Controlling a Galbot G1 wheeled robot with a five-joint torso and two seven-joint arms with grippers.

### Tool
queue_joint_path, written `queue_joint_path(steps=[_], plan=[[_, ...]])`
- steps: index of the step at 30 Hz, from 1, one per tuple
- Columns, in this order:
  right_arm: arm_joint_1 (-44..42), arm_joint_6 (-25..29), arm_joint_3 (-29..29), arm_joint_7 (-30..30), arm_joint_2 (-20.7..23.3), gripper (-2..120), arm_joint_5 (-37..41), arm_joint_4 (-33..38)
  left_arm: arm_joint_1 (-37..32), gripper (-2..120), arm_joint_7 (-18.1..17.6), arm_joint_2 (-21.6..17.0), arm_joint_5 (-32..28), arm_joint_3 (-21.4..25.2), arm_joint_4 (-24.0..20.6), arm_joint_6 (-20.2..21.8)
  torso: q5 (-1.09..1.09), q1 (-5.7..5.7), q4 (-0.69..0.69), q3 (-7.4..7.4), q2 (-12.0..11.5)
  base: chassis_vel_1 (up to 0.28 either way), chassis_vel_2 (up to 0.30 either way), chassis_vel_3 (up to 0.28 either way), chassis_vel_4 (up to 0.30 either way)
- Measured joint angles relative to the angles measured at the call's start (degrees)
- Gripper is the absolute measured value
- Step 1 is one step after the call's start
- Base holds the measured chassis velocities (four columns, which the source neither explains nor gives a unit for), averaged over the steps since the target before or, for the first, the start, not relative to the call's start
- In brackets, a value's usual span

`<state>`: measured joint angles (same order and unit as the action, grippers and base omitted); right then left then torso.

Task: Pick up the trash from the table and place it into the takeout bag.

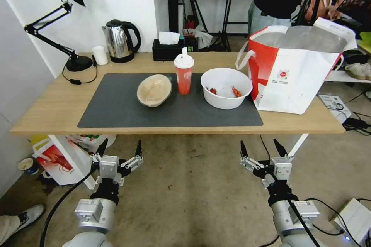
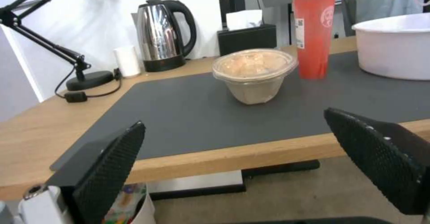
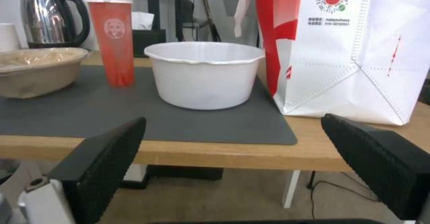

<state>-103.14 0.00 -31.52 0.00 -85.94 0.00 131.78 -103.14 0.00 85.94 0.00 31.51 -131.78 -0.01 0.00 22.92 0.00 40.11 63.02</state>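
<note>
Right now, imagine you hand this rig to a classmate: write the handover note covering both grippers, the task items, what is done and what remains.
Left gripper: open, holding nothing, in front of the table's front edge.
Right gripper: open, holding nothing, likewise short of the table.
On the grey mat, from the robot's left: beige pulp bowl, red drink cup upright, white bowl with red scraps.
Takeout bag stands open at the table's right end, beside the white bowl.
Done: nothing bagged.
Left: all three pieces into the bag.

Light-wood table (image 1: 50, 112), matt grey mat (image 1: 116, 112), foil-lined takeout bag (image 1: 297, 85).
</note>
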Motion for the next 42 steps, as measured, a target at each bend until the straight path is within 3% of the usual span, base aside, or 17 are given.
queue_joint_path(steps=[20, 32, 36, 42], plan=[[0.64, 1.62, 0.43, 0.19, 0.09, 100, -0.42, -0.20, 0.00, 100, 0.00, 0.00, 0.00, 0.00, 0.00, 0.00, 0.00, 0.00, -0.01, 0.00, 0.00, 0.000, 0.000, 0.000, 0.000], [7.47, 19.23, 5.31, 2.47, 1.25, 100, -5.23, -3.49, 0.00, 100, -0.01, 0.00, 0.00, 0.00, 0.00, 0.00, 0.00, 0.00, 0.00, 0.00, 0.00, 0.000, 0.000, 0.000, 0.000], [10.79, 27.84, 7.66, 3.59, 1.78, 100, -7.58, -5.10, 0.00, 100, 0.00, 0.00, 0.00, 0.00, 0.00, 0.00, 0.00, 0.00, 0.00, 0.00, 0.00, 0.000, 0.000, 0.000, 0.000], [12.36, 30.36, 7.34, 3.43, 3.78, 100, -7.29, -5.67, 0.00, 100, 0.00, 0.00, 0.00, 0.00, 0.00, 0.00, 0.01, 0.00, -0.02, 0.00, 0.00, 0.000, 0.000, 0.000, 0.000]])
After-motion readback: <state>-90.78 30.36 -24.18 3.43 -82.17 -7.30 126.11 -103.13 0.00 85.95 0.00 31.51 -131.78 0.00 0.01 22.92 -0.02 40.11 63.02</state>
